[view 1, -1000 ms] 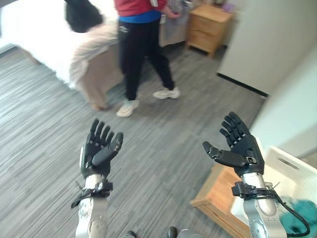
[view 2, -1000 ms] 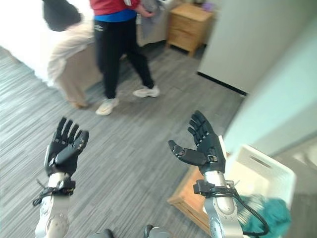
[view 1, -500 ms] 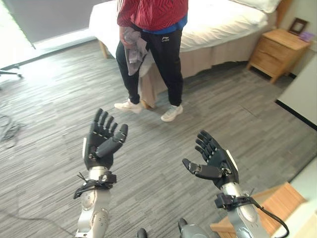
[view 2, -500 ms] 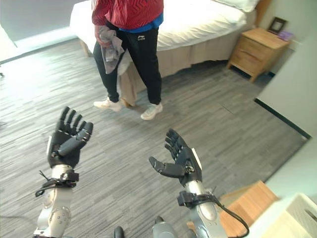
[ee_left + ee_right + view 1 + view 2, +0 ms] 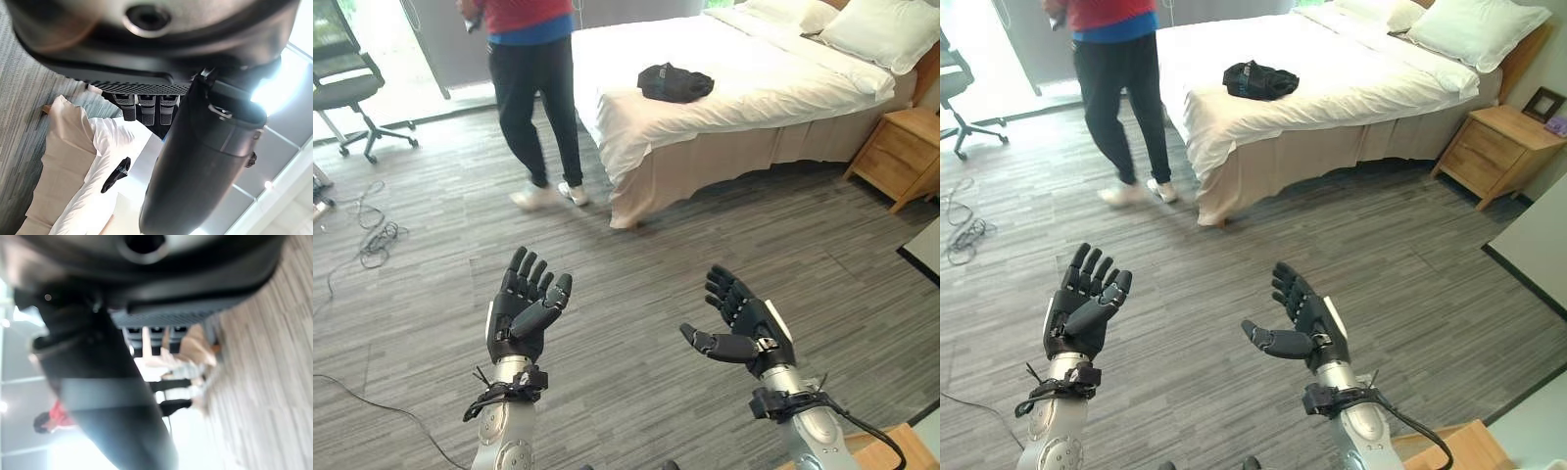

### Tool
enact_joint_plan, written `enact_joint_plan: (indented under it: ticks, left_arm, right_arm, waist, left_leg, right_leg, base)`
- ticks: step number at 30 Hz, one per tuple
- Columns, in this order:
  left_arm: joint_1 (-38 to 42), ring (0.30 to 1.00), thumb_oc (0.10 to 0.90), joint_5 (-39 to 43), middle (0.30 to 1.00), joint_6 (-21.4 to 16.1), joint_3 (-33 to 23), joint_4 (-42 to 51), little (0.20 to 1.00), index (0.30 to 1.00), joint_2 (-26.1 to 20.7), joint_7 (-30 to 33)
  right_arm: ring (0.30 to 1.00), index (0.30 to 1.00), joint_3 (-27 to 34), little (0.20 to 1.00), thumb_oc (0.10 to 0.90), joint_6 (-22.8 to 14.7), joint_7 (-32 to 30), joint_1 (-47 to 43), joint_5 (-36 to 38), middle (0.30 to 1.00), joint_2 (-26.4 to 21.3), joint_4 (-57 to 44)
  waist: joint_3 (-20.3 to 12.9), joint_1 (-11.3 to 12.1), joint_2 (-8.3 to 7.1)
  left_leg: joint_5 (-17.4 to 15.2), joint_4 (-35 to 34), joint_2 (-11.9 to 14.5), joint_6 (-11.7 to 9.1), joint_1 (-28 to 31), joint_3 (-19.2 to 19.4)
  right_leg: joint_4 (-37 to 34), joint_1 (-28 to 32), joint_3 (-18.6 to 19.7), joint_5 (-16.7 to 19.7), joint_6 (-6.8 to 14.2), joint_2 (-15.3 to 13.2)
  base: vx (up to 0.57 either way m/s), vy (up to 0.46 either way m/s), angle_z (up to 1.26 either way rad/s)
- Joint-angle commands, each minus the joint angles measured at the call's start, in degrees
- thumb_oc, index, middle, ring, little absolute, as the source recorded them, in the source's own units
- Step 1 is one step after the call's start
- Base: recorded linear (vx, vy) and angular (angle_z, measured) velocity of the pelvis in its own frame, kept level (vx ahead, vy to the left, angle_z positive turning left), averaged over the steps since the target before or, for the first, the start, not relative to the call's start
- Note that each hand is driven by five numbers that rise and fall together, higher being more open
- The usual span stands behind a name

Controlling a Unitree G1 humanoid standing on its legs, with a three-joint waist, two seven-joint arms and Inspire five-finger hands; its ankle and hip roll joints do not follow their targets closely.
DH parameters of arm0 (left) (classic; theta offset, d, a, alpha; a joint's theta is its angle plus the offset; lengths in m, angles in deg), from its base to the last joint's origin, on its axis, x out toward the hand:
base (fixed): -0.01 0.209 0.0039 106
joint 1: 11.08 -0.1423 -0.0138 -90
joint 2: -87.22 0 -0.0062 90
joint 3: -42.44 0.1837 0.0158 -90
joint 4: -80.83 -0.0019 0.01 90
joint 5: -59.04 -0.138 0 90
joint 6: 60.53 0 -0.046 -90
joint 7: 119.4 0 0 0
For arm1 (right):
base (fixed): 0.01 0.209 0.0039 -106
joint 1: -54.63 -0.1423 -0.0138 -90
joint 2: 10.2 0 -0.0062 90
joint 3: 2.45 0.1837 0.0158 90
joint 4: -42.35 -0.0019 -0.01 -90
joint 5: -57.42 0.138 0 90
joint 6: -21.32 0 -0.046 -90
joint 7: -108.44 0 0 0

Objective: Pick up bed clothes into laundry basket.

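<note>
A black garment (image 5: 675, 82) lies bunched on the white bed (image 5: 773, 88) across the room, also visible as the black garment (image 5: 1259, 79) and as a dark lump, the black garment (image 5: 117, 175), on the sheet. My left hand (image 5: 522, 313) is raised over the grey floor, fingers straight and holding nothing. My right hand (image 5: 744, 329) is raised beside it, fingers spread and thumb out, also holding nothing. Both hands are well short of the bed.
A person (image 5: 530, 88) in a red top and black trousers walks by the bed's left side. A wooden nightstand (image 5: 904, 157) stands right of the bed. An office chair (image 5: 352, 93) and loose cables (image 5: 374, 238) are at the far left. A wooden corner (image 5: 1454, 449) shows at lower right.
The camera has swung left: the bed with the black garment is now in full view and the person is farther left. Both hands stay raised and open.
</note>
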Motion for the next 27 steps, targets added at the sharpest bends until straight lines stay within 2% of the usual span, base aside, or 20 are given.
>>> enact_joint_plan:
  ticks: [1,5,9,10,11,12,13,14,15,16,17,18,19,21,22,23,24,25,26,27]
  left_arm:
    - [4.85,0.900,0.800,-1.90,0.900,-4.89,-3.04,3.79,0.900,0.900,-4.42,-0.85]
    - [7.61,0.900,0.800,-3.50,0.900,-6.87,-4.08,4.48,0.900,0.900,-5.16,2.37]
    - [10.31,0.900,0.800,-3.15,0.900,-7.54,-3.23,4.49,0.900,0.900,-5.27,4.01]
    - [12.64,0.900,0.800,-4.18,0.900,-8.24,-2.63,4.71,0.900,0.900,-5.36,6.74]
    - [13.33,0.900,0.800,-3.65,0.900,-8.55,-2.55,4.33,0.900,0.900,-5.16,7.22]
    - [13.35,0.900,0.800,-3.64,0.900,-8.56,-2.56,4.32,0.900,0.900,-5.17,7.21]
    - [14.51,0.900,0.800,-3.68,0.900,-8.33,-1.79,3.50,0.900,0.900,-5.12,8.63]
    - [14.62,0.900,0.800,-3.98,0.900,-8.36,-1.67,3.72,0.900,0.900,-5.20,8.83]
    - [14.62,0.900,0.800,-3.98,0.900,-8.35,-1.68,3.72,0.900,0.900,-5.20,8.83]
    - [14.85,0.900,0.800,-4.49,0.900,-8.10,-1.78,3.80,0.900,0.900,-6.00,8.09]
    - [15.79,0.900,0.800,-4.22,0.900,-8.15,-1.55,3.16,0.900,0.900,-6.38,7.59]
    - [15.98,0.900,0.800,-3.58,0.900,-8.34,-1.22,2.64,0.900,0.900,-6.34,7.22]
    - [17.19,0.900,0.800,-2.80,0.900,-8.55,-0.74,2.13,0.900,0.900,-6.14,7.13]
    - [17.20,0.900,0.800,-2.14,0.900,-8.67,-0.33,1.37,0.900,0.900,-6.06,6.88]
    - [16.70,0.900,0.800,-2.96,0.900,-8.21,0.30,0.91,0.900,0.900,-5.94,6.75]
    - [16.04,0.900,0.800,-3.08,0.900,-8.06,0.37,0.77,0.900,0.900,-5.88,6.43]
    - [16.04,0.900,0.800,-3.08,0.900,-8.06,0.37,0.77,0.900,0.900,-5.87,6.43]
    - [14.80,0.900,0.800,-2.67,0.900,-7.65,0.26,0.63,0.900,0.900,-5.10,5.82]
    - [14.69,0.900,0.800,-2.65,0.900,-7.64,0.29,0.67,0.900,0.900,-5.06,5.79]
    - [14.44,0.900,0.800,-2.09,0.900,-7.62,0.24,0.18,0.900,0.900,-4.66,5.50]
  right_arm:
    - [0.900,0.900,1.76,0.900,0.800,-4.54,1.54,-4.46,0.06,0.900,0.79,-4.96]
    - [0.900,0.900,-0.56,0.900,0.800,-4.44,0.74,-8.65,-0.35,0.900,0.24,-4.60]
    - [0.900,0.900,-3.08,0.900,0.800,-4.24,0.23,-11.52,-0.32,0.900,0.57,-4.07]
    - [0.900,0.900,-5.63,0.900,0.800,-4.21,-0.53,-14.15,-0.15,0.900,1.46,-3.37]
    - [0.900,0.900,-6.94,0.900,0.800,-4.15,-0.86,-15.55,0.50,0.900,2.26,-3.03]
    - [0.900,0.900,-6.95,0.900,0.800,-4.16,-0.86,-15.58,0.50,0.900,2.27,-3.01]
    - [0.900,0.900,-9.08,0.900,0.800,-4.13,-1.09,-16.72,2.89,0.900,3.63,-1.99]
    - [0.900,0.900,-9.54,0.900,0.800,-4.18,-1.23,-17.08,3.89,0.900,4.07,-1.92]
    - [0.900,0.900,-9.54,0.900,0.800,-4.18,-1.23,-17.09,3.89,0.900,4.07,-1.92]
    - [0.900,0.900,-9.35,0.900,0.800,-4.39,-0.89,-17.84,4.49,0.900,3.06,-1.97]
    - [0.900,0.900,-8.63,0.900,0.800,-4.71,-1.10,-18.18,4.26,0.900,2.24,-1.68]
    - [0.900,0.900,-8.39,0.900,0.800,-4.71,-1.47,-18.03,4.18,0.900,2.01,-1.37]
    - [0.900,0.900,-8.02,0.900,0.800,-5.05,-1.80,-18.41,3.84,0.900,1.68,-0.99]
    - [0.900,0.900,-7.76,0.900,0.800,-4.94,-2.09,-18.08,3.66,0.900,1.64,-0.72]
    - [0.900,0.900,-6.42,0.900,0.800,-4.87,-2.43,-17.17,2.75,0.900,1.51,-0.85]
    - [0.900,0.900,-5.78,0.900,0.800,-4.69,-2.56,-16.52,2.63,0.900,1.38,-0.92]
    - [0.900,0.900,-5.78,0.900,0.800,-4.69,-2.56,-16.51,2.63,0.900,1.37,-0.93]
    - [0.900,0.900,-4.39,0.900,0.800,-4.46,-2.42,-14.75,2.64,0.900,1.22,-0.91]
    - [0.900,0.900,-4.37,0.900,0.800,-4.42,-2.41,-14.62,2.63,0.900,1.17,-0.99]
    - [0.900,0.900,-4.01,0.900,0.800,-4.60,-2.20,-14.17,2.88,0.900,1.05,-0.51]
  waist:
    - [-1.90,1.00,-1.64]
    - [-0.92,1.53,-1.76]
    - [-0.36,1.87,-1.71]
    - [1.07,2.13,-1.05]
    - [1.87,2.20,-0.86]
    - [1.82,2.23,-0.92]
    - [3.27,1.63,0.02]
    - [3.77,1.21,0.08]
    - [3.81,1.18,0.05]
    - [4.08,0.14,0.33]
    - [4.50,-0.45,-0.18]
    - [4.63,-1.00,-0.02]
    - [5.13,-2.05,-0.43]
    - [5.19,-2.51,0.06]
    - [4.73,-3.35,-0.04]
    - [4.26,-3.60,-0.05]
    - [4.30,-3.66,0.00]
    - [2.73,-3.94,0.08]
    - [2.67,-4.11,0.27]
    - [1.92,-4.31,0.50]
  left_leg:
    - [-7.88,7.32,-3.05,2.72,-3.17,2.54]
    - [-8.63,8.80,-3.93,3.20,-5.42,4.04]
    - [-9.36,10.18,-5.27,4.00,-7.34,4.04]
    - [-10.65,11.42,-6.25,5.57,-7.47,3.24]
    - [-11.34,11.91,-6.35,6.20,-7.03,3.43]
    - [-11.36,11.96,-6.39,6.21,-7.12,3.49]
    - [-11.78,11.97,-6.43,6.71,-5.48,2.01]
    - [-12.17,11.31,-6.78,6.76,-4.07,0.81]
    - [-12.17,11.31,-6.81,6.76,-4.03,0.78]
    - [-13.42,9.86,-7.54,6.55,-1.32,-1.45]
    - [-14.51,9.73,-8.84,6.25,0.15,-3.13]
    - [-15.24,9.36,-8.83,5.99,1.08,-4.19]
    - [-16.55,9.33,-8.84,5.65,3.14,-5.85]
    - [-17.47,8.91,-8.15,5.24,4.40,-7.00]
    - [-19.80,8.65,-7.08,4.57,8.28,-8.76]
    - [-20.38,8.10,-6.63,4.33,10.18,-9.17]
    - [-20.38,8.07,-6.57,4.32,10.23,-9.23]
    - [-19.17,9.57,-5.32,2.96,12.59,-9.18]
    - [-19.22,9.55,-5.11,2.91,12.63,-9.33]
    - [-16.36,12.57,-3.90,1.71,12.56,-8.97]
  right_leg:
    - [4.19,-2.74,-0.27,-5.80,2.66,-2.39]
    - [4.31,-4.81,0.43,-4.54,4.05,-3.97]
    - [6.33,-6.53,0.92,-5.04,5.21,-5.32]
    - [17.64,-10.96,1.46,-6.50,6.12,-5.21]
    - [24.03,-13.57,0.88,-5.89,6.36,-5.45]
    - [24.21,-13.74,0.95,-5.98,6.37,-5.48]
    - [32.20,-17.19,1.92,-4.66,5.88,-3.12]
    - [32.48,-19.44,2.57,-5.08,5.57,-1.73]
    - [32.54,-19.42,2.56,-5.13,5.57,-1.76]
    - [26.69,-22.84,3.03,-5.51,4.69,-0.31]
    - [20.89,-25.49,4.06,-3.67,4.95,-0.35]
    - [18.13,-25.19,4.12,-2.52,5.55,-0.57]
    - [12.55,-27.37,5.66,-0.72,6.14,-0.37]
    - [9.65,-27.05,4.58,0.33,6.63,-0.52]
    - [5.01,-28.31,1.40,2.44,7.20,-1.68]
    - [4.67,-28.30,-1.60,3.28,7.35,-2.08]
    - [4.63,-28.22,-1.68,3.27,7.34,-2.08]
    - [7.36,-27.54,-5.80,4.69,6.57,-3.31]
    - [7.41,-27.45,-6.07,4.56,6.53,-3.25]
    - [8.86,-26.73,-6.74,4.88,5.68,-2.73]
  base:
    - [0.01,0.098,-0.03]
    - [-0.01,0.129,-0.17]
    - [0.04,0.173,-0.20]
    - [0.06,0.249,0.05]
    - [0.06,0.247,-0.20]
    - [0.11,0.146,-0.31]
    - [0.18,0.110,-0.27]
    - [0.18,0.110,-0.08]
    - [0.35,0.030,0.18]
    - [0.41,-0.010,0.20]
    - [0.53,-0.008,0.29]
    - [0.44,-0.047,0.40]
    - [0.43,-0.050,0.72]
    - [0.42,-0.079,0.94]
    - [0.54,-0.137,0.87]
    - [0.53,-0.140,0.95]
    - [0.54,-0.167,0.61]
    - [0.38,-0.118,0.64]
    - [0.60,-0.192,0.82]
    - [0.58,-0.236,0.87]
